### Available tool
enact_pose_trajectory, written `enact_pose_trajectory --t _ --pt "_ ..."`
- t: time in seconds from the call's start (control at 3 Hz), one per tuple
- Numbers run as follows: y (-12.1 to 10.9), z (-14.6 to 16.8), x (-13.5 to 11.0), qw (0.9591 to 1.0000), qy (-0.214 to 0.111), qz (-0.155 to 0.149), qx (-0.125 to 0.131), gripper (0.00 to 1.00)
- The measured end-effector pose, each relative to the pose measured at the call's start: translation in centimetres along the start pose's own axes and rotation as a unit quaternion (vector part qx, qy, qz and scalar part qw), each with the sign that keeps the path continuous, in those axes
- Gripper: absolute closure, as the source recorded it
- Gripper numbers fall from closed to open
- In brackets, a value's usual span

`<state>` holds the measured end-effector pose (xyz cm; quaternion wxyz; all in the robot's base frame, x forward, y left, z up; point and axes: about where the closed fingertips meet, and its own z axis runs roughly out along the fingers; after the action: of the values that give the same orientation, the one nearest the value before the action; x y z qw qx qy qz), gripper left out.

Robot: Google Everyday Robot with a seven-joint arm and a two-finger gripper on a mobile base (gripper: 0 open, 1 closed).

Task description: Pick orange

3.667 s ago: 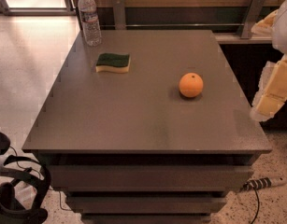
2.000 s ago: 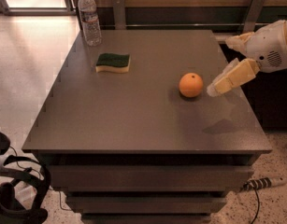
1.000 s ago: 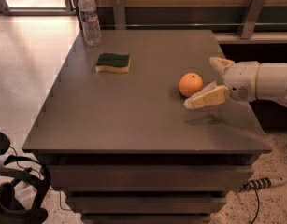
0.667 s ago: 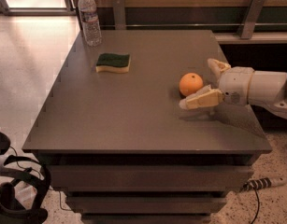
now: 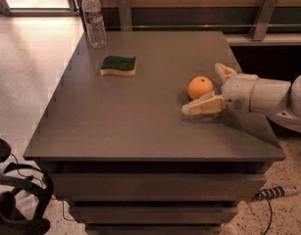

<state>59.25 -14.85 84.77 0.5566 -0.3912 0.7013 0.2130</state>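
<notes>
The orange (image 5: pixel 200 87) is a small round bright-orange fruit resting on the grey table (image 5: pixel 140 116), right of centre. My gripper (image 5: pixel 204 89) comes in low from the right on a white arm. It is open, with one finger (image 5: pixel 204 106) in front of the orange and the other finger (image 5: pixel 223 71) behind and to its right. The orange sits between the fingers, near their tips. I cannot tell whether either finger touches it.
A green and yellow sponge (image 5: pixel 119 65) lies at the back left of the table. A clear water bottle (image 5: pixel 94 19) stands at the far left corner. A cable (image 5: pixel 275 194) lies on the floor at lower right. Dark equipment (image 5: pixel 15 195) sits at lower left.
My gripper has come in from the right, dropped to table height and moved left until its open fingers straddle the orange. The orange has not moved.
</notes>
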Motion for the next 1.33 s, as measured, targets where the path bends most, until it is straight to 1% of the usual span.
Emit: enact_pose_trajectory --t 0.33,0.67,1.33 --pt "-0.01 0.58 0.74 0.9999 0.003 0.008 0.006 0.13" --pt "0.08 0.76 0.75 0.9999 0.003 0.008 0.005 0.34" --pt "0.36 1.12 0.57 1.0000 0.002 0.007 0.001 0.81"
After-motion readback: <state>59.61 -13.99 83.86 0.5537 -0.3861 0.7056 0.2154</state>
